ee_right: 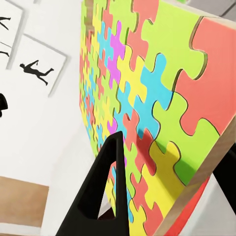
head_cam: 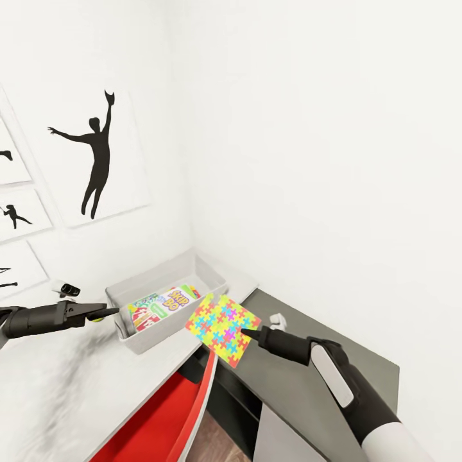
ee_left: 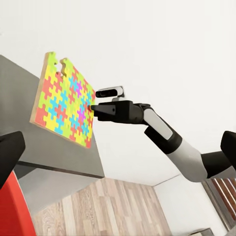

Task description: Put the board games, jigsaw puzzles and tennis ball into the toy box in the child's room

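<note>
Gripping multicoloured jigsaw puzzle (head_cam: 222,328) by edge, right hand (head_cam: 247,333) clamped; left hand (head_cam: 114,312) state unclear.

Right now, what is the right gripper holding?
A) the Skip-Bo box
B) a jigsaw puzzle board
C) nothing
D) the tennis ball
B: the right gripper is shut on the edge of the multicoloured jigsaw puzzle, held in the air beside the toy box, where the Skip-Bo box already lies.

Multicoloured jigsaw puzzle (head_cam: 222,328) tilted in air just beside light-grey toy box (head_cam: 212,278); Skip-Bo game (head_cam: 163,305) flat inside toy box, on pale table (head_cam: 70,385).
</note>
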You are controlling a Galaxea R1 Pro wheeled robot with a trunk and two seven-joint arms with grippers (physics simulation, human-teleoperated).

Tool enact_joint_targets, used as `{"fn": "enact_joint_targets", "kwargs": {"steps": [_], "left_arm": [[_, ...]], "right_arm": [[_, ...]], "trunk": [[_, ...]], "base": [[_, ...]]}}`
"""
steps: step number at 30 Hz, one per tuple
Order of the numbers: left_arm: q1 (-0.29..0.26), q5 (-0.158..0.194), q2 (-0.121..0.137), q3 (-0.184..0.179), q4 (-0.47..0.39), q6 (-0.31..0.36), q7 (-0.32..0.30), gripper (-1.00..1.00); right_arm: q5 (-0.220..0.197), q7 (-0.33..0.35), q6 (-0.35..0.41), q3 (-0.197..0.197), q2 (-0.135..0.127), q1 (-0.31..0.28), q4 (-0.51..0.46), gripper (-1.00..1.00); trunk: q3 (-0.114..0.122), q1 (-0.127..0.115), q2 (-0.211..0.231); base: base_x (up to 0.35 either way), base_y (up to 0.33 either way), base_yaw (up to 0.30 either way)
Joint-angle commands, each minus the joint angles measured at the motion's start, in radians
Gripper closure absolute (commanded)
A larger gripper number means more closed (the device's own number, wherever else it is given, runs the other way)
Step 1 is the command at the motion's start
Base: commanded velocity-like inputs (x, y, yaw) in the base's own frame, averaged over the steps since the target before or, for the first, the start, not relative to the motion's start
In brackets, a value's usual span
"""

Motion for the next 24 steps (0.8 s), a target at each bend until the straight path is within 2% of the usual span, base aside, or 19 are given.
{"fn": "enact_joint_targets", "kwargs": {"steps": [1,5,8,10,11,13,16,19,24], "left_arm": [[-0.001,0.003,0.001,-0.004,0.0,0.011,-0.003,-1.0],[-0.001,0.003,0.001,-0.004,0.0,0.01,-0.003,-1.0],[-0.001,0.003,0.001,-0.004,0.0,0.01,-0.003,-1.0],[-0.001,0.003,0.001,-0.004,0.0,0.01,-0.003,-1.0],[-0.001,0.003,0.001,-0.004,0.0,0.01,-0.003,-1.0],[-0.001,0.003,0.001,-0.004,0.0,0.01,-0.003,-1.0],[-0.001,0.003,0.001,-0.002,0.0,0.01,-0.003,-1.0],[-0.001,0.003,0.001,-0.001,0.001,0.01,-0.003,-1.0],[-0.001,0.003,0.001,-0.001,0.002,0.01,-0.003,-1.0]], "right_arm": [[-0.005,-0.003,0.005,0.003,0.001,-0.001,0.001,1.0],[-0.006,-0.014,0.015,0.004,0.007,-0.02,0.007,1.0],[-0.011,-0.046,0.043,0.003,0.008,-0.088,0.011,1.0],[-0.015,-0.079,0.095,0.002,0.011,-0.157,0.023,1.0],[-0.016,-0.101,0.12,0.001,0.02,-0.192,0.034,1.0],[-0.017,-0.156,0.153,-0.004,0.058,-0.263,0.065,1.0],[-0.021,-0.253,0.173,-0.008,0.103,-0.354,0.128,1.0],[-0.023,-0.297,0.179,-0.01,0.12,-0.389,0.151,1.0],[-0.022,-0.314,0.183,-0.009,0.126,-0.401,0.159,1.0]], "trunk": [[-0.002,0.001,-0.002],[-0.002,0.001,-0.002],[-0.002,0.001,-0.002],[-0.002,0.001,-0.002],[-0.002,0.001,-0.002],[-0.002,0.001,-0.002],[-0.002,0.001,-0.002],[-0.002,0.001,-0.002],[-0.001,0.001,-0.002]], "base": [[0.0,0.005,0.0],[0.0,0.002,0.0],[0.0,0.0,0.0],[0.0,0.0,0.0],[0.0,0.0,0.0],[0.0,0.0,0.0],[0.0,0.0,0.0],[0.0,0.0,0.0],[0.0,0.0,0.022]]}}
